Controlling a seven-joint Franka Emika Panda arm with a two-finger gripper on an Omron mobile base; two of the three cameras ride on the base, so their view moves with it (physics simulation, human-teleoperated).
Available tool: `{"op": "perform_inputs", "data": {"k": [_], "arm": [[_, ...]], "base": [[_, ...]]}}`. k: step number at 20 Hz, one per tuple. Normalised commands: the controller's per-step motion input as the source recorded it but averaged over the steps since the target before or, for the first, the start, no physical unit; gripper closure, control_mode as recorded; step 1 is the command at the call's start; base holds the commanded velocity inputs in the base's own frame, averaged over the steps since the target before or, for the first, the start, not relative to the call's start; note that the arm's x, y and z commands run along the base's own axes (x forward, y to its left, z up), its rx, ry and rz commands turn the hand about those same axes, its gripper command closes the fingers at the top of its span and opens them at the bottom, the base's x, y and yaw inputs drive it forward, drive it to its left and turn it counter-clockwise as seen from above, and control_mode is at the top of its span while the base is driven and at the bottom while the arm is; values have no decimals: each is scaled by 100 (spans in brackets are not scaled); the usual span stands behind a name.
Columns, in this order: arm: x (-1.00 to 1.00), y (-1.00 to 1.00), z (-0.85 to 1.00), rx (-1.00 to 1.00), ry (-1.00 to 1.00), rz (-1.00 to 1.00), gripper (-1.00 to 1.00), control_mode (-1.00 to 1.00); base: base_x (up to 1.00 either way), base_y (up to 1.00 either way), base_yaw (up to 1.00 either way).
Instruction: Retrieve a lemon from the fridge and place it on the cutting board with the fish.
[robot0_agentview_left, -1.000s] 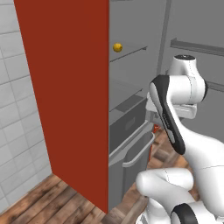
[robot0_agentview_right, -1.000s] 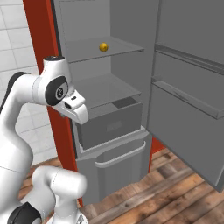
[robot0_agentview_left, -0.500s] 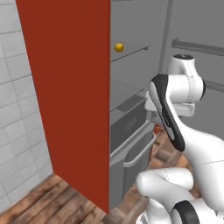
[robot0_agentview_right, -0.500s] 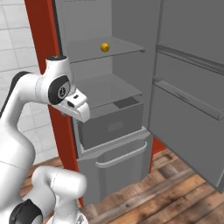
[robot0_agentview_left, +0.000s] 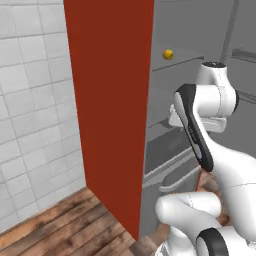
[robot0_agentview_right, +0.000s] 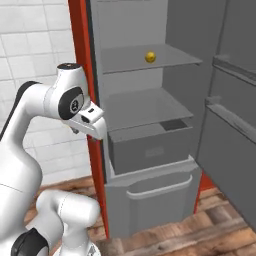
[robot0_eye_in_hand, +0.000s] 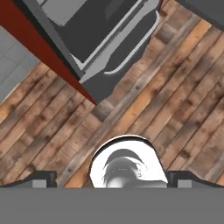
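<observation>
Nearest, the white arm's two-finger pincer (robot0_eye_in_hand: 112, 183) is hanging released, its dark tips spread wide and pointing down at the brown wooden plank floor (robot0_eye_in_hand: 175, 109) in front of the fridge's pull-out bottom drawer (robot0_agentview_right: 152, 197). Beyond it, the tall matte grey fridge (robot0_agentview_right: 150, 145) is standing open beside a dark red side panel (robot0_agentview_left: 112, 110), its grey door (robot0_agentview_right: 225, 105) swung out to the right. Farthest, the small round yellow lemon (robot0_agentview_right: 149, 57) is sitting alone on the upper grey shelf (robot0_agentview_right: 145, 60), well apart from the pincer, also seen from the left base view (robot0_agentview_left: 168, 54).
</observation>
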Motion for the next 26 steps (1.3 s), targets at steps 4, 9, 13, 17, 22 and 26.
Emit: {"op": "perform_inputs", "data": {"k": [4, 9, 13, 17, 22, 26], "arm": [[0, 0, 0, 0, 0, 0, -100, 100], [0, 0, 0, 0, 0, 0, -100, 100], [0, 0, 0, 0, 0, 0, -100, 100], [0, 0, 0, 0, 0, 0, -100, 100], [0, 0, 0, 0, 0, 0, -100, 100], [0, 0, 0, 0, 0, 0, -100, 100]], "base": [[3, -55, 58], [1, -80, 63], [0, -94, 57], [-7, -100, 47], [-6, -97, 21], [0, -41, -21]]}}
